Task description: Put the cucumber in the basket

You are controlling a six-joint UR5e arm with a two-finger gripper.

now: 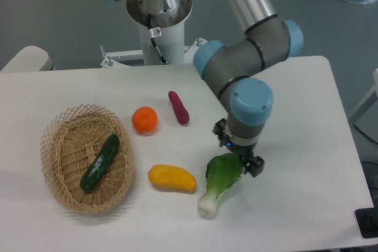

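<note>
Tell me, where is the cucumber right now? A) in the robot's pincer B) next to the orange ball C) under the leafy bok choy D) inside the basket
D: the cucumber lies slanted on the woven floor of the basket, far from the pincer.

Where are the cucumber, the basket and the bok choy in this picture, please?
cucumber [100, 163]: fixed camera, middle of its body, inside the basket.
basket [59, 125]: fixed camera, upper-left woven rim.
bok choy [222, 173]: fixed camera, leafy green top.
</note>
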